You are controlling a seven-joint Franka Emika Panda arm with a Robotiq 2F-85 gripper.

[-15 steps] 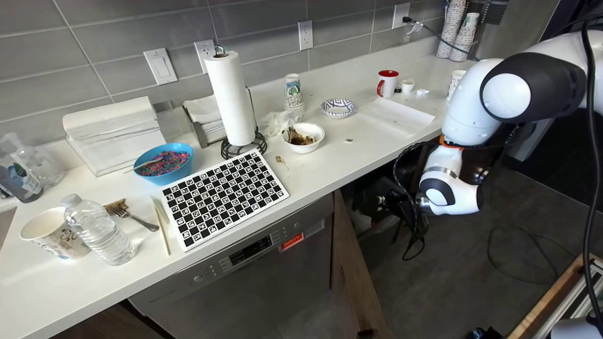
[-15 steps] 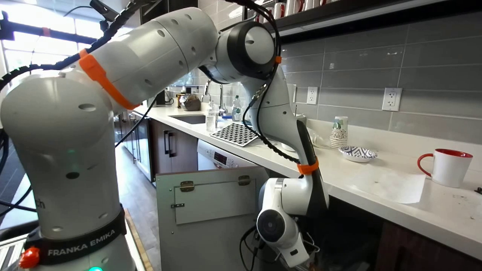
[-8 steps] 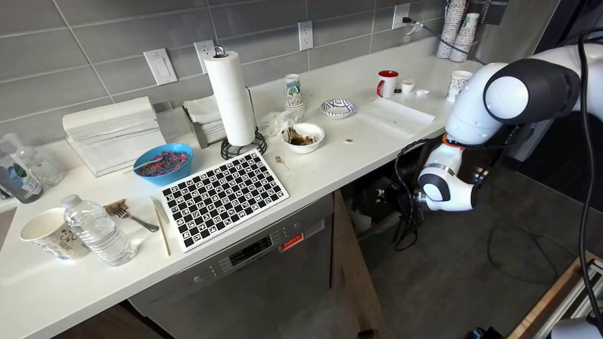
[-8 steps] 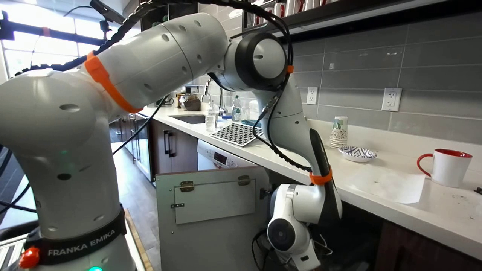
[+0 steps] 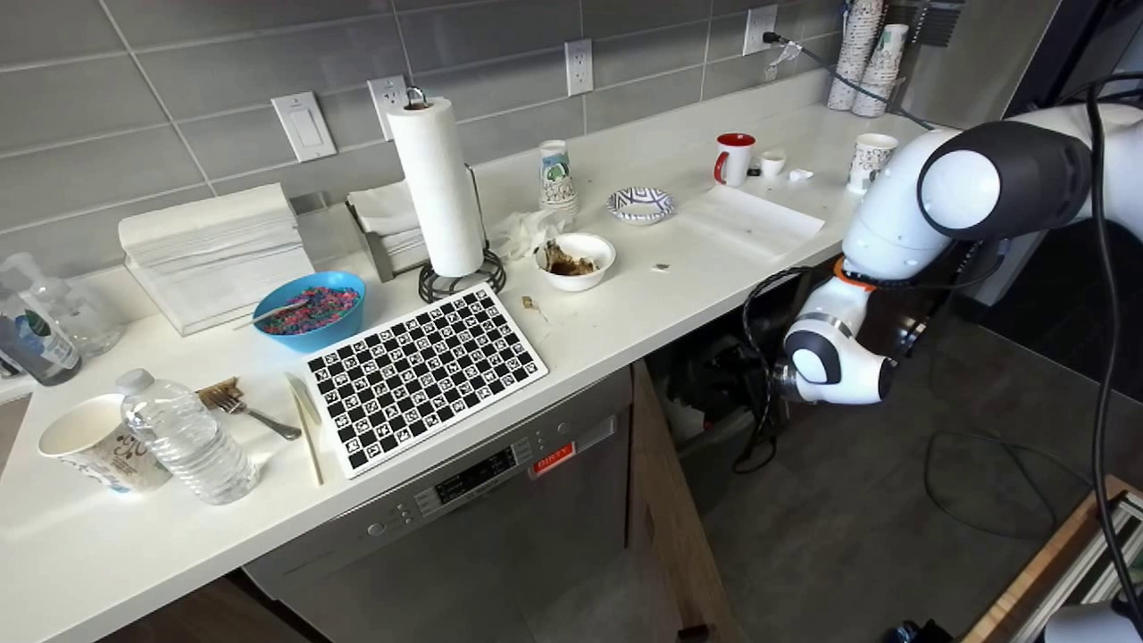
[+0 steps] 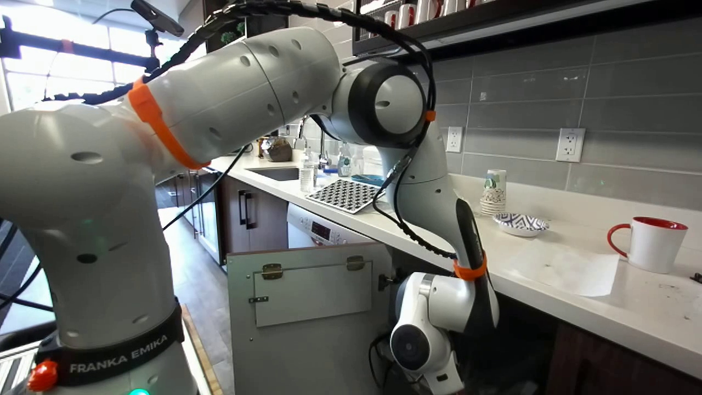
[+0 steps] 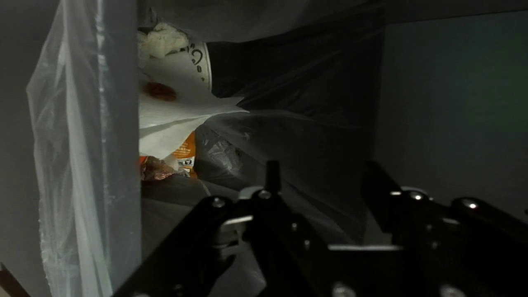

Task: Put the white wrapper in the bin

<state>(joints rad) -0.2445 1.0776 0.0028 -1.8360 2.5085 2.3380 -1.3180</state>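
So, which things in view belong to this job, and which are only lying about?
For the job:
open claw
lined bin
white paper inside it, perhaps the wrapper

Just lying about:
water bottle
checkered board
red-and-white mug
blue bowl

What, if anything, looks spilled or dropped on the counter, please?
A small brown scrap and a small greyish scrap lie loose on the flat white countertop, near a round white bowl of brown remains. They look like dropped litter, because neither sits in a dish.
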